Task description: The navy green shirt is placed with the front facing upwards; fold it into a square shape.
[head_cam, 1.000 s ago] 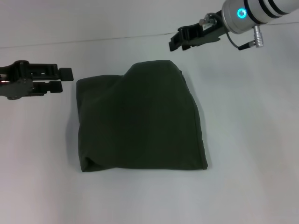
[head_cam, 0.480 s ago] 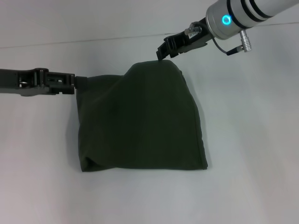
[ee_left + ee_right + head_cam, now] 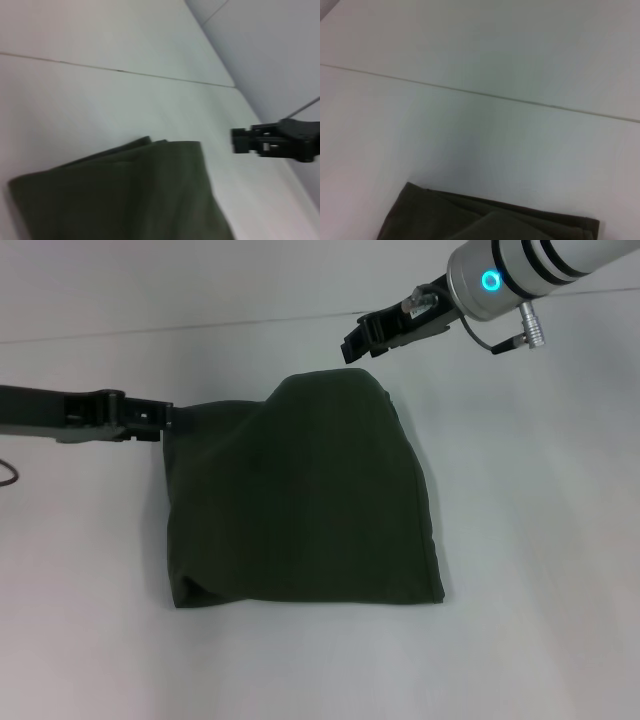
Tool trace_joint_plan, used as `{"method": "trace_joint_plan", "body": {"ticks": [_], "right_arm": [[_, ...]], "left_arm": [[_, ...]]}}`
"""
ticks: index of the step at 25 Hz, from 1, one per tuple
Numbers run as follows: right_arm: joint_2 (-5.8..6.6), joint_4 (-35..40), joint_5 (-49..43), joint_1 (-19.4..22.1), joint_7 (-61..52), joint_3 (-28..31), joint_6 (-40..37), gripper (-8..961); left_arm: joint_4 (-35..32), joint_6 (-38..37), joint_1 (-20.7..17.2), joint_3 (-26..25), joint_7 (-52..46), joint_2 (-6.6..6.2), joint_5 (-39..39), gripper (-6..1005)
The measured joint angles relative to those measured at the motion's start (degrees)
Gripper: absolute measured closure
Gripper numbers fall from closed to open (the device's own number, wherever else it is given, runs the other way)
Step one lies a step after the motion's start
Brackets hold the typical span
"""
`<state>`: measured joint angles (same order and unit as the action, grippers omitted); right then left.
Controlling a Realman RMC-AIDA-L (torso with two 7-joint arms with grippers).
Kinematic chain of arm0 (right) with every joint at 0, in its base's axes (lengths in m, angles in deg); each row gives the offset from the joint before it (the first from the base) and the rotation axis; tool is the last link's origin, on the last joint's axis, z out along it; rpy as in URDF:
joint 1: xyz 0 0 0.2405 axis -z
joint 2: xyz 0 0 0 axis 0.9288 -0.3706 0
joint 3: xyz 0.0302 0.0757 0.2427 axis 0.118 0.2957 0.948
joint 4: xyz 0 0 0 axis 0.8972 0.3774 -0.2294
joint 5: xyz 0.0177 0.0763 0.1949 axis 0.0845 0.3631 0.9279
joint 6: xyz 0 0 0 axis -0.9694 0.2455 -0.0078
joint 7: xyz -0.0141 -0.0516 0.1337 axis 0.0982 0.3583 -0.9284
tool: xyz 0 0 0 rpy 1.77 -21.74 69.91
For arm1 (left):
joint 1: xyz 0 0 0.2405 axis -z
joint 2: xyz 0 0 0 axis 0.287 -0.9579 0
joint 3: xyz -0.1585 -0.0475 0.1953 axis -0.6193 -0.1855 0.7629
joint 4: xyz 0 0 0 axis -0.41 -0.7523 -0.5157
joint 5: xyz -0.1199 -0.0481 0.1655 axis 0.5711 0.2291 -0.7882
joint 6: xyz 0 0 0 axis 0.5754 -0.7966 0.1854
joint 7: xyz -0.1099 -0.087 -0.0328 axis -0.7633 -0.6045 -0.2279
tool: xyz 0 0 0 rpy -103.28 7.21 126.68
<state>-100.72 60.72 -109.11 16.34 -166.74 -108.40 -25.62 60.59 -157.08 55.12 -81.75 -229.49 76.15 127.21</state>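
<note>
**Folded shirt on white table, one gripper at each far corner**

White table [image 3: 540, 570]: broad, plain surface carrying everything else; thin seam line running across it beyond the shirt, visible in all three views.

Navy green shirt [image 3: 300, 505]: lying flat near the middle of the table, already folded into a compact, roughly four-sided bundle. Near edge straight, with a small tuck at the near-left corner. Far edge uneven: lower on the left side, rising to a rounded hump at the far-right corner. Right edge slanting outward toward the near side. Plain dark fabric uppermost; no lettering or label visible. Layered fold edges visible at the far side in the left wrist view [image 3: 125, 195] and in the right wrist view [image 3: 485, 220].

Right arm [image 3: 520, 265]: silver cylinder with black bands and a glowing blue ring, reaching in from beyond and to the right of the shirt.

Right gripper [image 3: 358, 343]: black, raised just beyond the shirt's far-right hump, apart from the fabric. Seen also from the left wrist view [image 3: 240, 141], off to the side of the shirt. Jaw spacing not discernible.

Left gripper [image 3: 166, 418]: black, stretched in from the left, raised and slanting down, tip above the shirt's far-left corner. Jaws part open, neither closed on fabric nor touching it.
</note>
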Motion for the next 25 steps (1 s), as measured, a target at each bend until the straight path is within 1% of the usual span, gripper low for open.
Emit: {"method": "trace_joint_plan", "body": {"ticks": [3,5,8,11,16,21,25], "right_arm": [[0.01,0.39,-0.03,-0.13,0.66,-0.01,-0.54,586],[0.01,0.43,-0.05,-0.19,0.96,-0.01,-0.8,586],[0.01,0.45,-0.07,0.01,1.14,0.01,-0.88,586],[0.01,0.44,-0.08,0.46,1.15,0.13,-1.07,586],[-0.07,0.44,-0.08,1.43,1.16,-0.04,-1.07,587],[-0.08,0.07,-0.08,2.14,1.24,-0.05,-0.77,587],[-0.13,-0.15,-0.08,2.4,1.41,-0.04,-0.42,587]], "left_arm": [[-2.36,5.76,1.69,1.84,-3.57,0.22,-2.57,371],[-4.84,9.11,3.01,2.02,-6.04,0.14,-3.32,371],[-8.91,13.22,4.66,2.0,-9.87,-0.55,-3.77,371],[-12.9,15.75,6.07,2.01,-12.16,-1.33,-3.98,371],[-18.92,20.05,8.59,2.22,-14.41,-1.66,-4.23,372],[-24.1,23.56,11.17,2.16,-15.1,-1.7,-4.7,372],[-26.01,25.53,12.17,1.97,-15.39,-1.3,-4.61,372]]}}
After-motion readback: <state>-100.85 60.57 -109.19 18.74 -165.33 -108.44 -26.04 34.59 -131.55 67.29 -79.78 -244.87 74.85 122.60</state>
